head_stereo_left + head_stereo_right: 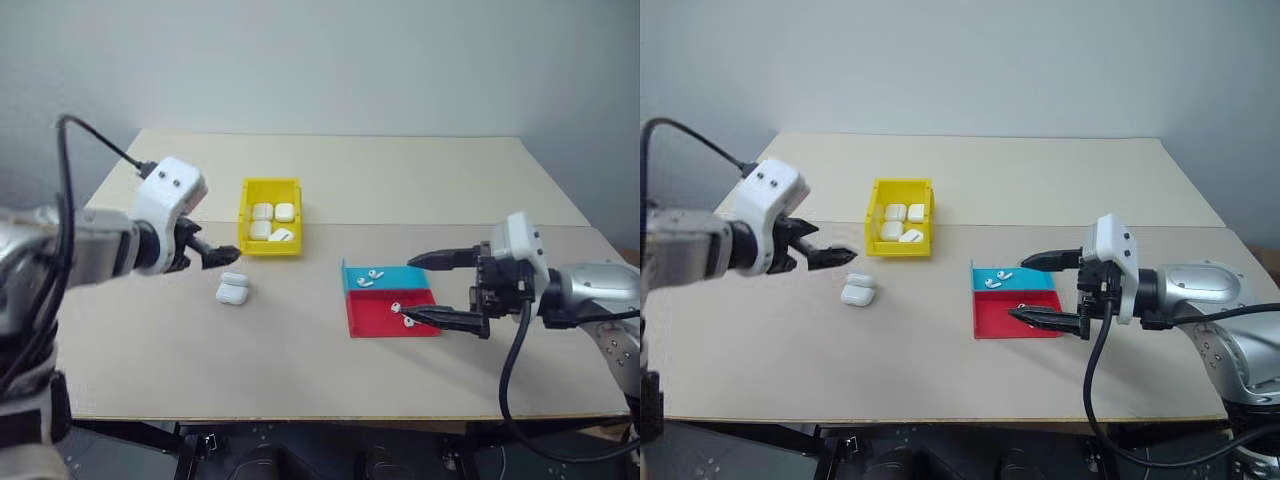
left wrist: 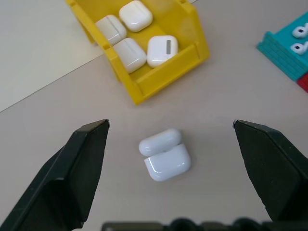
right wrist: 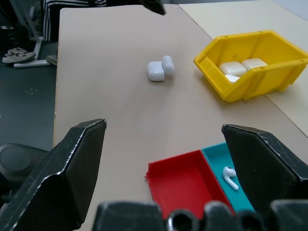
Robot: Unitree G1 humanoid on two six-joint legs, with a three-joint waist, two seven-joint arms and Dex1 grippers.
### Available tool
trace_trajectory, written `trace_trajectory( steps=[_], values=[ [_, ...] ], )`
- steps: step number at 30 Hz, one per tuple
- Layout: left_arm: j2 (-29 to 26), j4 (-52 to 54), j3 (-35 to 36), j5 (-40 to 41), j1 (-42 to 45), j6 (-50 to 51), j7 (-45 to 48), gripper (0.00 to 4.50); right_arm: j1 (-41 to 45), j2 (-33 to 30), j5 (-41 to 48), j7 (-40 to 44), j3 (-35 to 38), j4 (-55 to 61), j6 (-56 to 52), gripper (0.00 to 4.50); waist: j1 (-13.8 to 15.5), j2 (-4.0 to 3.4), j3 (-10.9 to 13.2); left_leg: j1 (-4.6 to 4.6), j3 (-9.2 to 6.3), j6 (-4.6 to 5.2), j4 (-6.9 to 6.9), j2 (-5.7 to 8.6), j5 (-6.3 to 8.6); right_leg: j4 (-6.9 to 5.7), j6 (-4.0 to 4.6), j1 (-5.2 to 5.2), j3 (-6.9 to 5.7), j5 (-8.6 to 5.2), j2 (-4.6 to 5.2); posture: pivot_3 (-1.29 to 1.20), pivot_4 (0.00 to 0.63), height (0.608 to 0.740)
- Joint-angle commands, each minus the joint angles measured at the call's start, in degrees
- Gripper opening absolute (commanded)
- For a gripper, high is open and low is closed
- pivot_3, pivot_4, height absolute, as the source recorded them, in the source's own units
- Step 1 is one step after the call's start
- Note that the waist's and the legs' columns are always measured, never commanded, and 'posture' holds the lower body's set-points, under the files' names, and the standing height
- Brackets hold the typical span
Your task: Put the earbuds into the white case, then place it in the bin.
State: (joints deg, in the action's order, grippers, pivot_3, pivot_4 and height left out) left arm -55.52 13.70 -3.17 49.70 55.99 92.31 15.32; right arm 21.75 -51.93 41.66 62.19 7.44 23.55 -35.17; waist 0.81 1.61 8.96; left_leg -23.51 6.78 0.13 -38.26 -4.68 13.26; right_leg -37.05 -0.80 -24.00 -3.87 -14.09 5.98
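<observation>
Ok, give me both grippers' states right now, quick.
Left gripper: open, empty, fingers spread above the open white case on the table.
Right gripper: open, empty, over the teal-and-red tray.

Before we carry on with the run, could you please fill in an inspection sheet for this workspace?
Surface: tan table, a seam across it.
Job's things: open white case lies on the table near the bin; the bin holds four closed cases; earbuds lie in the tray, two in its teal half, some in its red half.
Clutter: nothing seen.
Grippers: left gripper open, empty, above the open case; right gripper open, empty, over the tray.
Cables: black cable on the left arm; another on the right.
Surroundings: plain wall.
</observation>
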Motion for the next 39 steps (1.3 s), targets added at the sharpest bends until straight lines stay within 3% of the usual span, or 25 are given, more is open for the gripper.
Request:
trace_trajectory(
  steps=[1,5,10,18,26,39],
  values=[
    [-1.1,-7.1,-9.3,-1.3,6.8,0.2,2.7,4.5,1.5,-0.3,0.7,-0.3,0.9,0.4,-0.6,4.46,0.0,0.0,0.0,-0.06,0.01,0.0,0.01,0.01,0.0,0.02,0.0,-0.06,0.01,0.0,0.01,0.0,0.15,0.74],
    [2.4,-16.9,-16.3,-1.6,12.9,0.2,2.3,4.5,0.9,-0.3,2.0,-1.7,2.1,1.7,-1.8,4.46,0.1,0.01,0.0,-0.24,0.05,-0.26,-0.06,0.02,-0.16,0.0,-0.01,-0.18,0.0,-0.01,0.02,0.0,0.15,0.74],
    [9.2,-27.0,-19.9,-6.8,17.1,0.2,-1.2,4.5,-1.0,0.3,2.3,-3.7,2.7,3.7,-2.4,4.46,0.0,0.02,0.0,-0.25,0.0,-0.04,-0.14,0.01,-0.03,-0.06,-0.02,-0.16,-0.05,-0.01,0.01,0.0,0.15,0.74],
    [12.4,-36.7,-24.2,-5.9,19.7,0.2,-2.5,4.5,-3.3,-1.1,4.6,-4.8,5.0,5.8,-4.3,4.46,-0.1,0.04,0.0,-0.28,0.02,-0.05,-0.14,0.01,-0.04,-0.06,-0.02,-0.21,-0.01,-0.01,0.02,0.0,0.15,0.74],
    [10.6,-40.8,-25.3,7.0,19.2,0.2,-10.6,4.5,-3.7,-4.1,7.0,-3.5,6.4,5.8,-6.5,4.46,-0.1,0.07,0.0,-0.29,-0.08,0.0,-0.16,0.01,-0.01,-0.06,-0.03,-0.19,-0.03,-0.02,0.05,0.0,0.15,0.74],
    [12.5,-46.7,-18.3,23.6,13.9,0.2,-34.4,4.5,-2.7,-5.7,8.4,-2.7,6.4,5.6,-8.2,4.46,-0.1,0.07,0.0,-0.28,-0.16,-0.05,-0.19,0.05,-0.05,-0.06,-0.04,-0.16,-0.03,-0.02,0.12,0.0,0.15,0.74]
  ],
)
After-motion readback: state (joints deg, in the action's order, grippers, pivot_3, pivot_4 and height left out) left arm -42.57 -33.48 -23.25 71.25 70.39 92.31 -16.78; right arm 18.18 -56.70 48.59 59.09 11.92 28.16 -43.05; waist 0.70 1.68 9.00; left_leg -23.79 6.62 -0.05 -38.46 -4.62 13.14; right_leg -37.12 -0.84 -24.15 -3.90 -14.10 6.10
